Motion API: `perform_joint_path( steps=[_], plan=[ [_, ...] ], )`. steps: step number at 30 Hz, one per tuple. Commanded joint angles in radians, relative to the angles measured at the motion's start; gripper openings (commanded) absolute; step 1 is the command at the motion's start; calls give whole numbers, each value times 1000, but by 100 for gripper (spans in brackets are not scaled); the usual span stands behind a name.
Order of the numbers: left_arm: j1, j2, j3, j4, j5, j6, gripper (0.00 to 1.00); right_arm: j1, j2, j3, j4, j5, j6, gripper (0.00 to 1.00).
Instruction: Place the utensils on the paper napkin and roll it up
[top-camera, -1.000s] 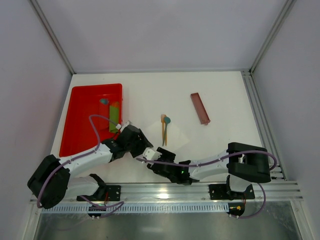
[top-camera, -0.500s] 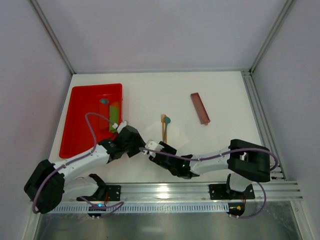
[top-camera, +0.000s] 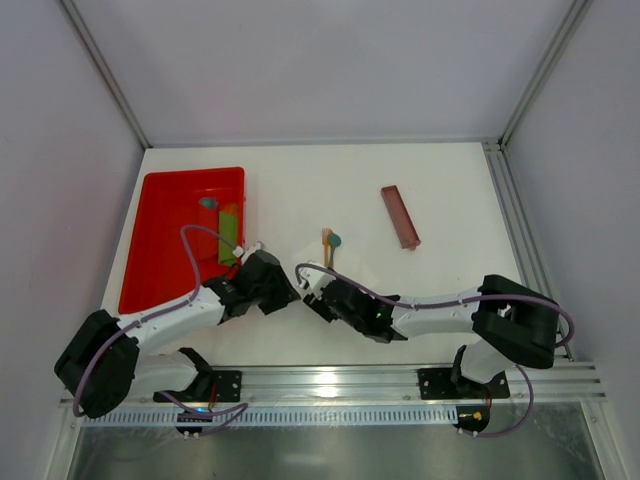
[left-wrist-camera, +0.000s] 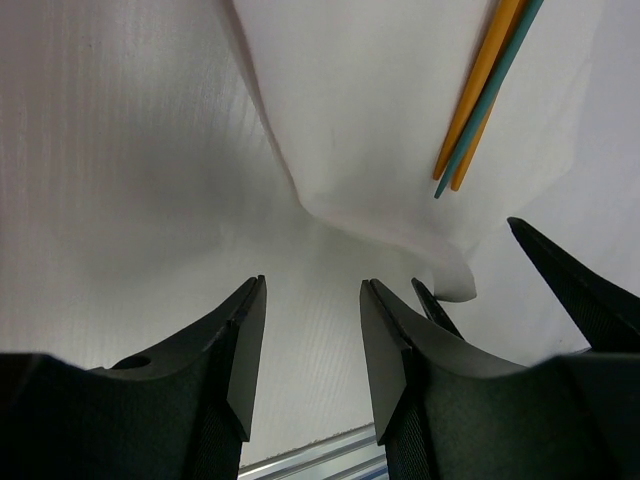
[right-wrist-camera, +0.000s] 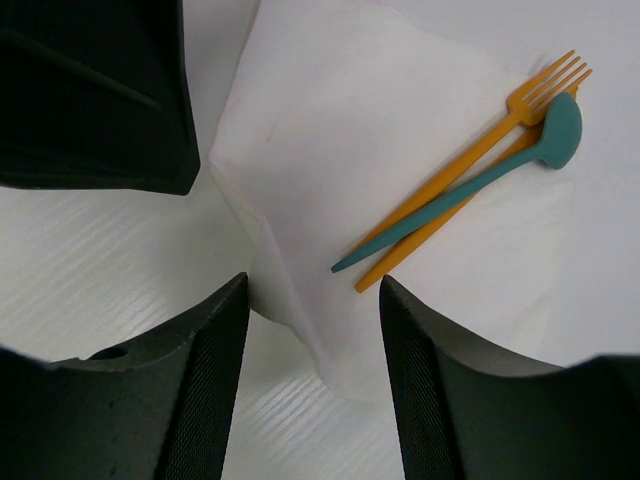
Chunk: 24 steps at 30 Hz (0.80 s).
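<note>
On table (top-camera: 450, 180), far left: red tray (top-camera: 160, 250). Next, left pincer (left-wrist-camera: 310, 295), jaws narrowly apart, gripping nothing, just short of paper napkin (left-wrist-camera: 350, 110) corner. On napkin: utensils (right-wrist-camera: 470, 152) beside teal spoon (right-wrist-camera: 450, 207). Then right pincer (right-wrist-camera: 312, 285), jaws wide, straddling napkin's rumpled near edge. Far right: reddish-brown bar (top-camera: 400, 216).

Items counted within reach of the two arms:

- Three utensils (right-wrist-camera: 450, 200), lying together just ahead of the right gripper (right-wrist-camera: 312, 300). Two are orange, one of them a fork (right-wrist-camera: 540, 95) and the other a plain handle (right-wrist-camera: 400, 260) whose kind is not determinable. The third is a teal spoon (right-wrist-camera: 555, 135).
- One paper napkin (right-wrist-camera: 330, 130), under the utensils.
- One red tray (top-camera: 160, 235), to the outer side of the left gripper (left-wrist-camera: 312, 290). It holds one green strip (top-camera: 229, 233) and one small teal item (top-camera: 208, 202).
- One reddish-brown bar (top-camera: 400, 216), well beyond the right gripper.
- Two grippers in all.
</note>
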Motion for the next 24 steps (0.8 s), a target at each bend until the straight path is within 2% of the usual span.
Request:
perform_joint_path(
  steps=[1,4,8,9,11,12,16,24],
  plan=[
    [0,16,2,64,22,20,46,-33,-37,-25,63,-126,58,56],
    [2,38,3,73,31,17,46,-62,-37,-33,69,-206,71,52],
    [0,55,8,80,34,16,46,-82,-34,-34,80,-234,79,47],
    [0,56,10,79,34,17,46,-87,-34,-33,80,-241,78,39],
    [-1,59,14,77,33,20,46,-98,-34,-30,83,-251,76,30],
    [-1,59,14,79,31,23,46,-102,-35,-27,84,-255,73,22],
    [-1,64,23,84,36,29,46,-117,-33,-11,78,-263,65,10],
    [-7,127,53,125,79,45,46,-176,-41,5,65,-281,65,9]
  ],
)
